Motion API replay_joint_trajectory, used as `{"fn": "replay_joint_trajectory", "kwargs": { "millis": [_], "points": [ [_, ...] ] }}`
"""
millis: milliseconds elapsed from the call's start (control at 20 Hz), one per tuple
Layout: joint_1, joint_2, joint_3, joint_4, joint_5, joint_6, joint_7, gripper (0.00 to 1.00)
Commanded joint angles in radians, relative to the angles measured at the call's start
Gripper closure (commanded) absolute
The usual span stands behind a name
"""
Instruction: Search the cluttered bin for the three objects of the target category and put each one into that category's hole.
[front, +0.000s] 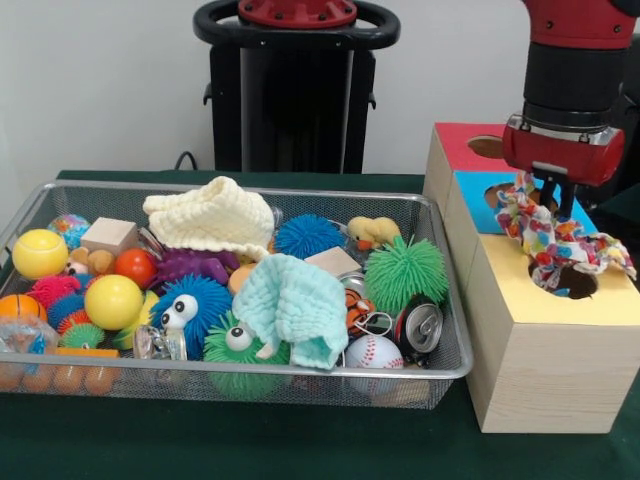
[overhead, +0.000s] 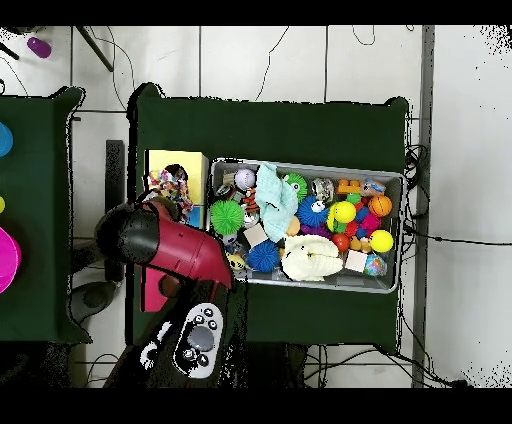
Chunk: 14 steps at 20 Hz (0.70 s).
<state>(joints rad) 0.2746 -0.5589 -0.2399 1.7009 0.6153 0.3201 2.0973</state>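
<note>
My gripper (front: 545, 195) hangs over the wooden box (front: 535, 375) to the right of the wire mesh bin (front: 250, 372). It is shut on one end of a knotted toy of patterned cloth (front: 555, 240). The rest of the toy drapes down onto the yellow section, over its round hole (front: 572, 284). In the overhead view the toy (overhead: 168, 186) lies on the yellow end of the box (overhead: 190, 162), beside the bin (overhead: 300, 165), and the arm hides the gripper. No other knotted cloth toy shows in the bin.
The bin holds a pale yellow washcloth (front: 212, 215), a mint washcloth (front: 295, 305), spiky balls, a baseball (front: 372, 350), a can (front: 420, 325) and blocks. The box also has a blue section (front: 478, 205) and a red section (front: 460, 140) with a hole. The pedestal (front: 295, 80) stands behind.
</note>
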Motion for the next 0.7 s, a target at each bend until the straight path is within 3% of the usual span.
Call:
{"fn": "replay_joint_trajectory", "kwargs": {
  "millis": [50,400,700],
  "points": [
    [0.018,0.027,0.076,0.037,0.057,-0.007,0.274,1.0],
    [0.075,0.024,-0.081,-0.102,0.017,0.184,0.32,1.0],
    [0.1,0.066,-0.165,-0.166,-0.006,0.164,0.282,1.0]
  ]
}}
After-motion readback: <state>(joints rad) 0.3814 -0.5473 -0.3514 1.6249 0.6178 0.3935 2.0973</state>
